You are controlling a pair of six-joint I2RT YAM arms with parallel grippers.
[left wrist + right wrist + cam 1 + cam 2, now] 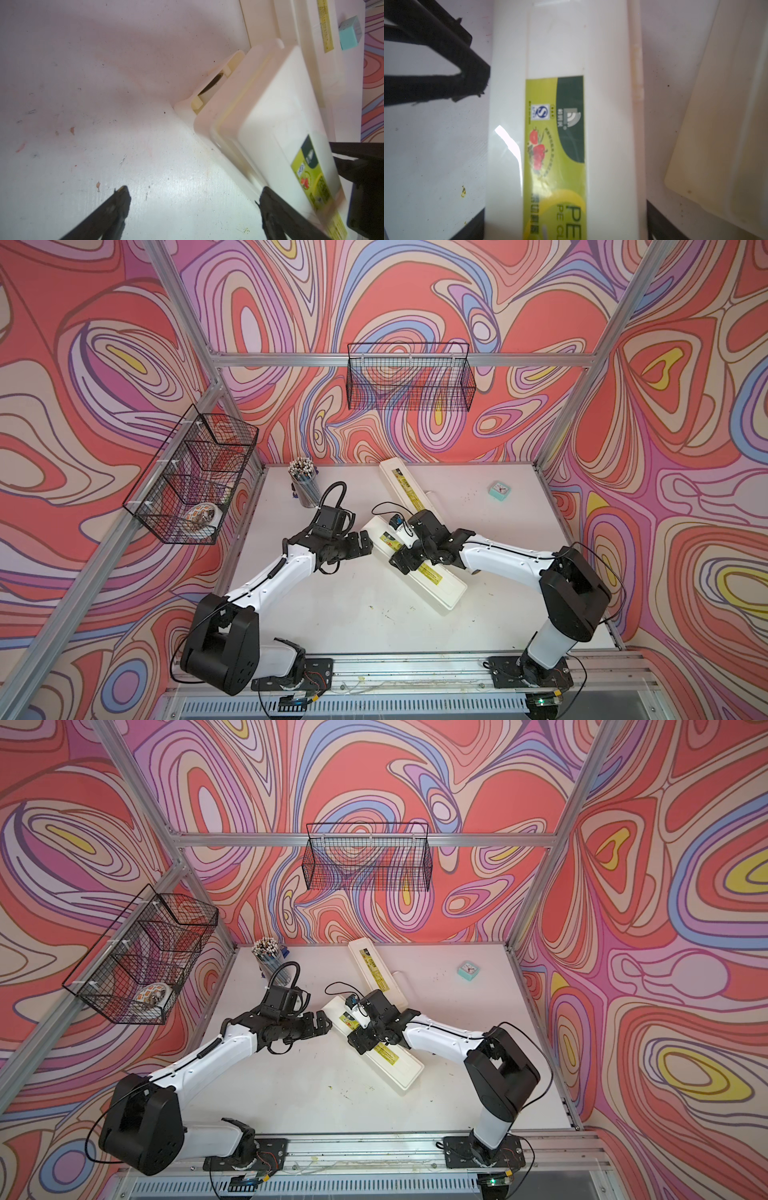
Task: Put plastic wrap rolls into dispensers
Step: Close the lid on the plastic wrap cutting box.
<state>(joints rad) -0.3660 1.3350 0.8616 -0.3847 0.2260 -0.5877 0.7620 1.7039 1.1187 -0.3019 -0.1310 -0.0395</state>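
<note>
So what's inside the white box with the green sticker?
Through a gap at the dispenser's end, what looks like a roll's dark core end peeks out. The lid covers everything else inside.

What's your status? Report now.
Left fingers open, at end of near dispenser. Right fingers astride it, grip unclear. Lid down. No obstruction seen.

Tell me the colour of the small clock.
The clock is mint green, clearest in a top view.

Setting: robotics lab test cell. Evidence: silver aluminium extrusion frame point(282, 359); pink-and-purple swirl-printed backdrop panels point(685, 427) on three sides; scuffed white flat counter point(365, 614); two white-and-black robot arms point(274, 572) bolted to a slotted metal rail point(415, 670); black wire mesh baskets point(409, 393) hung on the frame.
</note>
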